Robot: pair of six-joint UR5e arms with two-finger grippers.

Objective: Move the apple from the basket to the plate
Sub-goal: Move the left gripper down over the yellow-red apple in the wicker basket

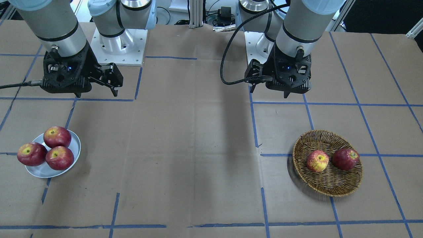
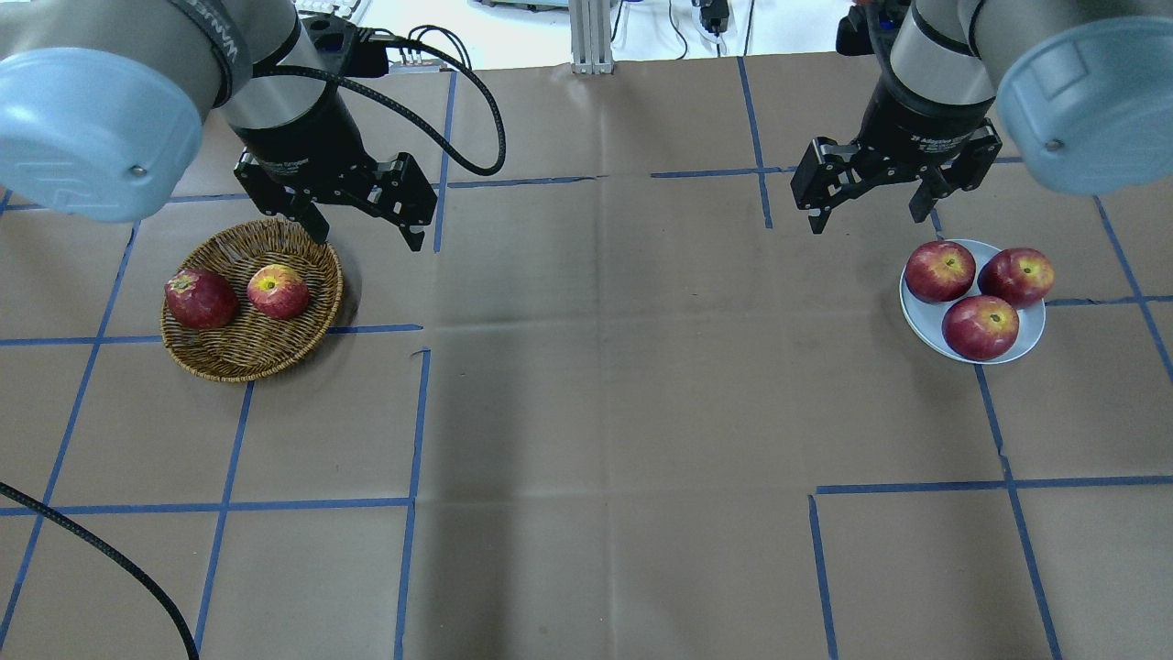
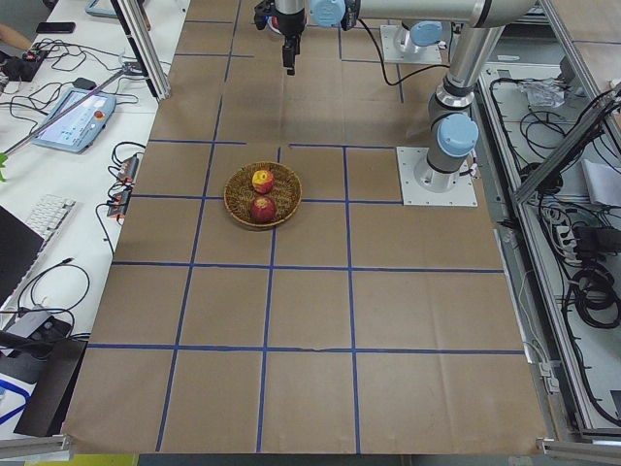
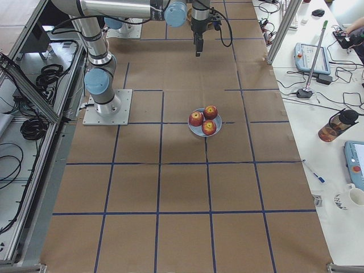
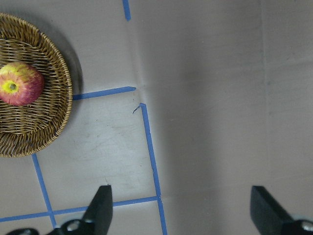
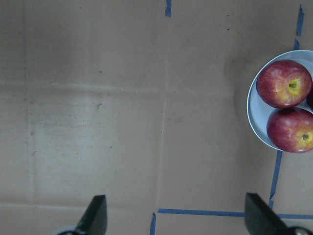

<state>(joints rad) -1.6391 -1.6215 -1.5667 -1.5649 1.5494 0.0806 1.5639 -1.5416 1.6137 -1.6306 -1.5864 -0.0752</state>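
Now | apple (image 2: 278, 291) in basket (image 2: 240, 359), near left gripper (image 2: 365, 234), untouched | left gripper spread | right gripper (image 2: 866, 223) spread

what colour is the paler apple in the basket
The apple is red streaked with yellow; best in left wrist view.

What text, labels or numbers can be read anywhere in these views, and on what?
No text reads clearly.
White print on the left gripper body: too blurred to read.
White print on the right gripper body: too blurred to read.
The apple, the basket, the plate: no markings visible.
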